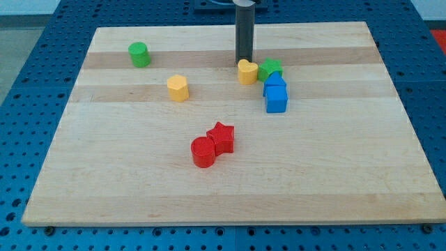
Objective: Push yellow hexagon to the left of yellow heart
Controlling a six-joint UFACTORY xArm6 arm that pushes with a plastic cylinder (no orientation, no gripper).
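Rod and coloured blocks on the wooden desk (139, 181).
The tip (243, 61) sits just behind the yellow heart (247, 71), beside a green star (270, 68); the yellow hexagon (178, 88) lies well apart toward the view's left.

**Blocks on the desk other than the yellow pair**

A pale wooden desk (348, 174) rests on a blue perforated base (432, 104). Toward the view's top left stands a green cylinder (139, 54), well apart from the rest. Right of centre, a green star (271, 69) touches the upper of two blue blocks (276, 93), which lie one against the other. Below centre, a red star (222, 137) touches a red cylinder (203, 152) at its lower left
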